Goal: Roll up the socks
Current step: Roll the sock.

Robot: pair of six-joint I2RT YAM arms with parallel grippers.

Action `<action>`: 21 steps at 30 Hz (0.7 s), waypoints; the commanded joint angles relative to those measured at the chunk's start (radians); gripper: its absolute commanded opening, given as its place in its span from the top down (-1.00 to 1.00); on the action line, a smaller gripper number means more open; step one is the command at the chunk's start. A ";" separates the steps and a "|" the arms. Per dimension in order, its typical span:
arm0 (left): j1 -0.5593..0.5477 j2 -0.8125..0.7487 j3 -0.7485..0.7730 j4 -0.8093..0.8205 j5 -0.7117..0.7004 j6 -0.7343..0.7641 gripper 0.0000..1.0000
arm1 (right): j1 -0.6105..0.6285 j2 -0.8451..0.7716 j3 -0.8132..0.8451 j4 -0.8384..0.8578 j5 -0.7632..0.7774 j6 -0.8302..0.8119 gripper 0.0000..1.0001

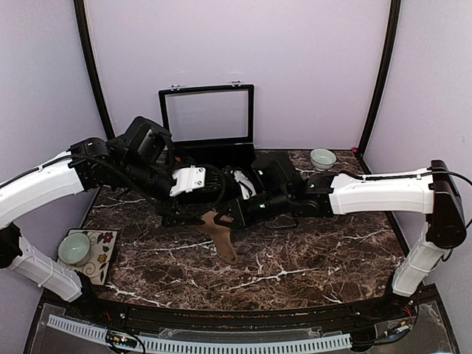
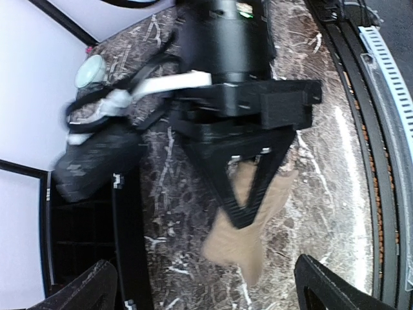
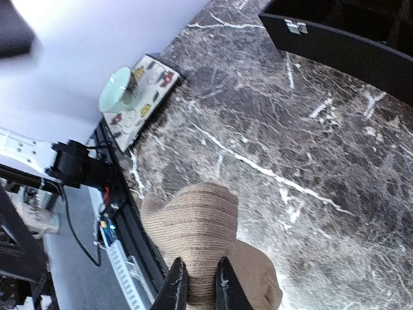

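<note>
walls (image 1: 295, 59): pale lilac | table (image 1: 317, 258): dark veined marble | posts (image 1: 91, 66): black

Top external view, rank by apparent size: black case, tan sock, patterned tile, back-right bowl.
1. black case, clearly largest.
2. patterned tile.
3. tan sock. It is partly hidden, so its rank against the tile is unsure.
4. bowl, smallest, also farthest.

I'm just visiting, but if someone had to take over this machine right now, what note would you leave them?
Left gripper: jaws open, empty, facing the tan sock.
Right gripper: jaws shut on the tan sock, which dangles over the marble table.
Second sock: not in view.
Done: one sock picked up.
Left: rolling; no roll shows yet.
</note>
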 commanded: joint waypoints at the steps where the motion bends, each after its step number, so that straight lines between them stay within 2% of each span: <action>1: -0.014 0.004 -0.055 0.001 0.032 -0.018 -0.98 | 0.000 0.011 0.028 0.117 -0.065 0.091 1.00; 6: -0.014 0.011 -0.061 0.026 0.003 0.007 -0.93 | 0.000 0.016 0.015 0.207 -0.118 0.147 1.00; 8: -0.016 0.018 -0.054 0.026 0.003 0.016 -0.78 | -0.001 0.019 0.017 0.222 -0.127 0.160 1.00; 10: -0.023 0.030 -0.040 0.014 0.004 0.018 -0.54 | 0.000 0.024 0.020 0.243 -0.134 0.173 1.00; 12: -0.034 0.043 -0.038 0.007 -0.014 0.025 -0.45 | -0.001 0.032 0.030 0.253 -0.142 0.178 1.00; 21: -0.042 0.035 -0.105 0.068 -0.143 0.053 -0.46 | 0.000 0.023 -0.008 0.337 -0.159 0.226 1.00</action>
